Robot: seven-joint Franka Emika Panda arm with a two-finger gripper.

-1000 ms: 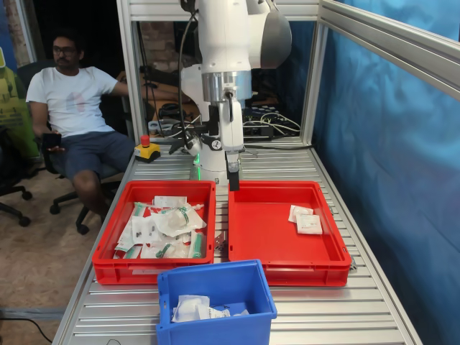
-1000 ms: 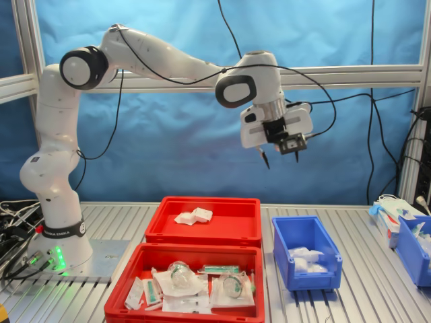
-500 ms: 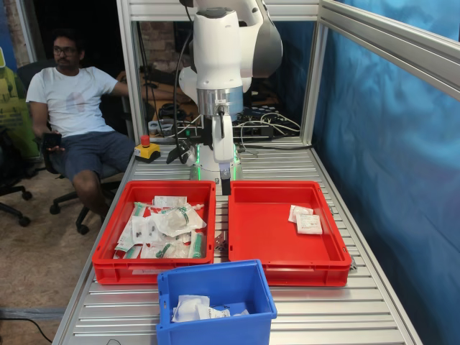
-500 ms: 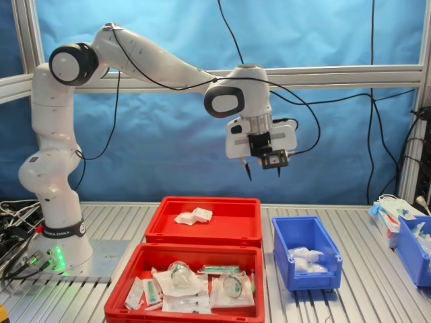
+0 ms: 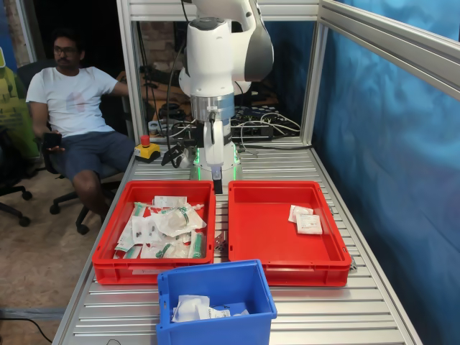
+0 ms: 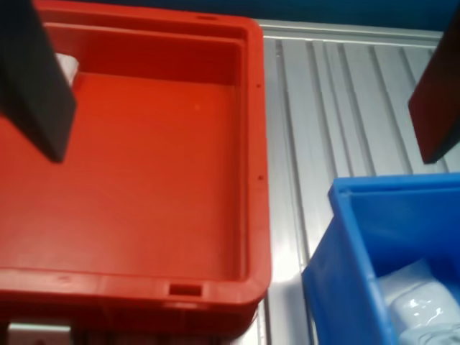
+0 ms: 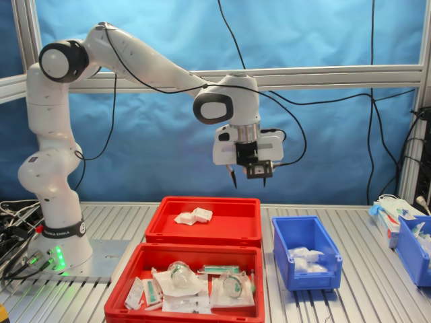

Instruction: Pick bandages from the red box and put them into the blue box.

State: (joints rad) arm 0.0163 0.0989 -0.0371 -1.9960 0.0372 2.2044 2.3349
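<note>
My gripper [image 7: 249, 180] hangs open and empty, high above the far red box [image 7: 229, 215], near its end toward the blue box [image 7: 313, 278]. Two white bandages [image 7: 193, 216] lie at that red box's other end; in the first exterior view the bandages [image 5: 305, 219] sit at the right side of the right red box [image 5: 266, 230]. In the wrist view the gripper [image 6: 241, 151] straddles the red box [image 6: 144, 187] rim, with a bandage corner [image 6: 66, 66] beside one finger and the blue box [image 6: 374, 230] below. White packets [image 5: 198, 309] lie in the blue box [image 5: 215, 270].
A second red box [image 5: 151, 272] beside the first holds clear pouches with green-marked rolls and several sachets [image 5: 162, 226]. More blue bins [image 7: 412, 250] stand at the second exterior view's right. A seated man [image 5: 75, 108] is beside the table. Aluminium frame posts [image 5: 129, 79] surround the workspace.
The gripper has travelled from above the blue box toward the far red box, moving left and lower in the second exterior view. It stayed open and empty.
</note>
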